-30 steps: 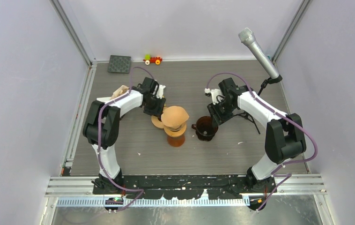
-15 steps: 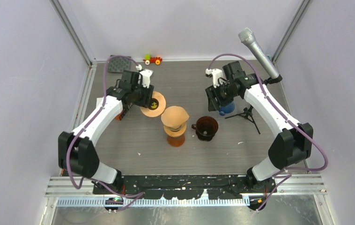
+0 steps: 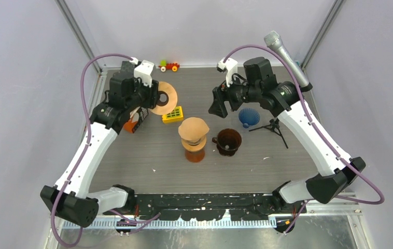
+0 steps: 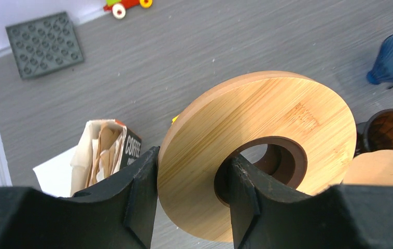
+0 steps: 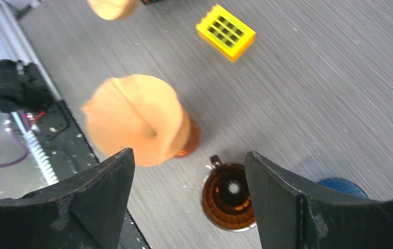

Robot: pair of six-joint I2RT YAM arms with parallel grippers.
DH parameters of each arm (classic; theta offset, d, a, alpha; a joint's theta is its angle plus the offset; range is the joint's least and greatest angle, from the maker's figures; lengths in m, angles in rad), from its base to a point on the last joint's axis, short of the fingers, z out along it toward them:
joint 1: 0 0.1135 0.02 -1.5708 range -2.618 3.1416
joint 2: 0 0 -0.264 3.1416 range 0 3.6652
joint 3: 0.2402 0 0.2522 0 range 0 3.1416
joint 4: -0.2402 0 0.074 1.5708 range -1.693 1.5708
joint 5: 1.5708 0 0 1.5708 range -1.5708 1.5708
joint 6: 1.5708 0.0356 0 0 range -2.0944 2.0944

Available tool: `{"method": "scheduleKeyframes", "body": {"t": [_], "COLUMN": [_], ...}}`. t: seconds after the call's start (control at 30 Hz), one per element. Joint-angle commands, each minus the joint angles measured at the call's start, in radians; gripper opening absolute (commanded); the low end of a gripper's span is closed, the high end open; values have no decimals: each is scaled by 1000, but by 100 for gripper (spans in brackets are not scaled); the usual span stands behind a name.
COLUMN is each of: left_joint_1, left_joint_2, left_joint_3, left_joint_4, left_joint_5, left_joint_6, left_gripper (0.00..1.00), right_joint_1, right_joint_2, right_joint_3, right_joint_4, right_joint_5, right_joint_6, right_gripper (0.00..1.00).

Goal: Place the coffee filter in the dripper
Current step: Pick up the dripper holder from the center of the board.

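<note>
Box (image 4: 126, 147) reads "COFFEE"; left end effector (image 4: 194, 156) clamps wooden ring (image 4: 267, 109); right end effector (image 5: 187, 155) apart.

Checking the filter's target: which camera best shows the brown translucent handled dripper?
The right wrist view: the brown translucent handled dripper lies close below, its ribbed inside visible. Top external shows it whole but small; left wrist catches only part of its rim.
</note>
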Motion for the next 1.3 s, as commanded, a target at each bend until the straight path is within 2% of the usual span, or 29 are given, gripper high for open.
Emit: {"method": "scheduleKeyframes", "body": {"t": [0.0, 0.3, 0.57, 0.73, 0.8, 0.87, 1.0, 1.03, 1.1, 1.2, 1.27], "left_joint_1": [-42, -219, -319, -366, -373, -374, -375, -374, -374, -374, -374], "left_joint_2": [-3, 41, 94, 113, 118, 119, 116, 114, 106, 90, 84], "left_joint_3": [100, 156, 197, 211, 215, 219, 226, 224, 219, 210, 216], "left_joint_4": [60, 70, 72, 74, 75, 72, 73, 73, 71, 64, 52], "left_joint_5": [55, 46, 33, 35, 40, 52, 87, 112, 199, 340, 414], "left_joint_6": [-22, -24, -16, -23, -28, -41, -55, -47, -25, 11, 30], "left_gripper": [12, 11, 10, 9, 9, 9, 10, 14, 25, 49, 60], "right_joint_1": [24, 30, 34, 35, 35, 35, 34, 35, 34, 35, 35], "right_joint_2": [14, 44, 41, 52, 54, 51, 25, 10, -22, -83, -128], "right_joint_3": [70, 83, 56, 36, 31, 24, -3, -15, -40, -85, -119], "right_joint_4": [54, 95, 122, 131, 131, 132, 137, 141, 144, 142, 137], "right_joint_5": [-120, -283, -298, -288, -283, -279, -256, -247, -227, -207, -197], "right_joint_6": [69, 141, 160, 169, 170, 170, 162, 159, 137, 84, 42], "right_gripper": [83, 82, 72, 63, 55, 43, 6, 1, 1, 0, 0]}}
